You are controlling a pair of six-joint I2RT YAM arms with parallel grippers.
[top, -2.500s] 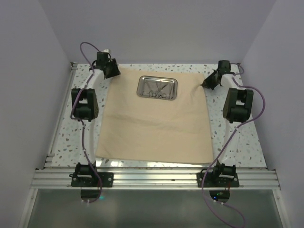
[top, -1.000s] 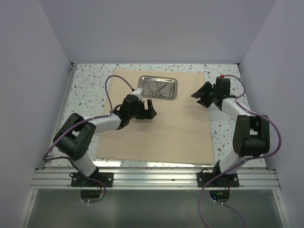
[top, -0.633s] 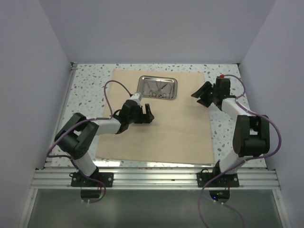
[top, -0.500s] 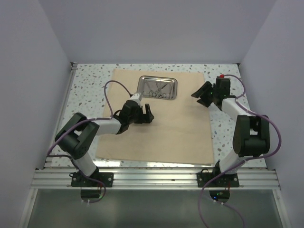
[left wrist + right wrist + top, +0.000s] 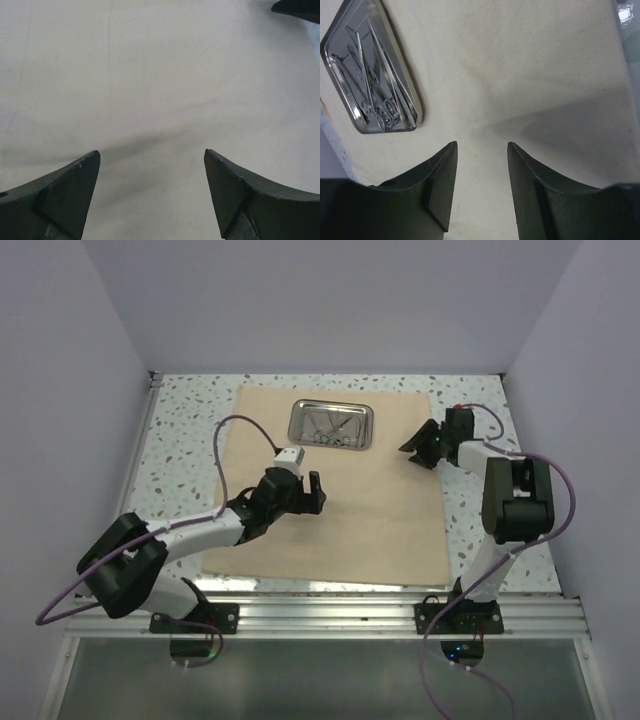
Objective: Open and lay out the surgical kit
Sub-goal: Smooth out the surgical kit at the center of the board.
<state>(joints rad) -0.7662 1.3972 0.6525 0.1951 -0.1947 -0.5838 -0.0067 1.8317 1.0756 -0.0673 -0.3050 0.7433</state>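
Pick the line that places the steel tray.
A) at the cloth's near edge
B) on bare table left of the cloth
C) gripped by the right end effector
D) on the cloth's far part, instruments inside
D: the steel tray sits on the far part of the tan cloth, with thin instruments lying in it.
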